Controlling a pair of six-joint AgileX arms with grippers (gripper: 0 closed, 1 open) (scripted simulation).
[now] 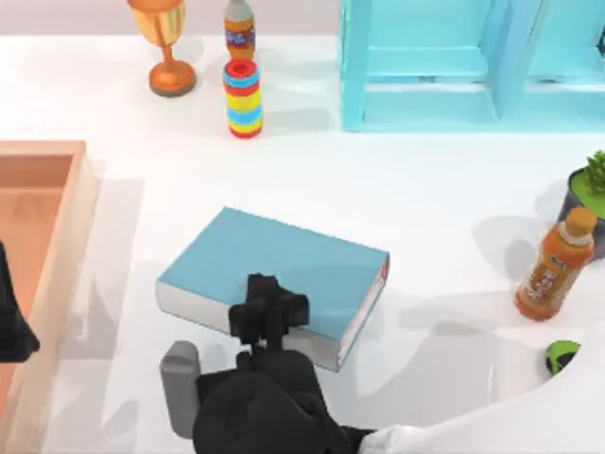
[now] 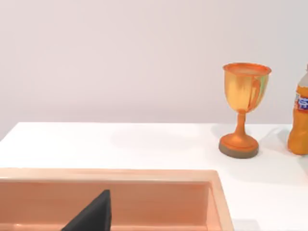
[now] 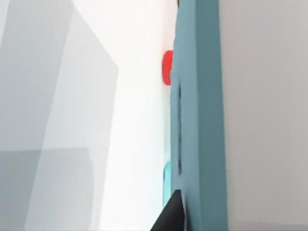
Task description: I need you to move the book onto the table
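A gold goblet, ring stack, turquoise shelf and wooden box stand about.

Light-blue book held above table by right gripper

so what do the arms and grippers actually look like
In the top view the right gripper is matte black and blocky, on a bulky black wrist with a grey cylinder beside it and a white arm link partly hiding a green-and-black round object. The left gripper shows as a black angular piece over the wooden box.
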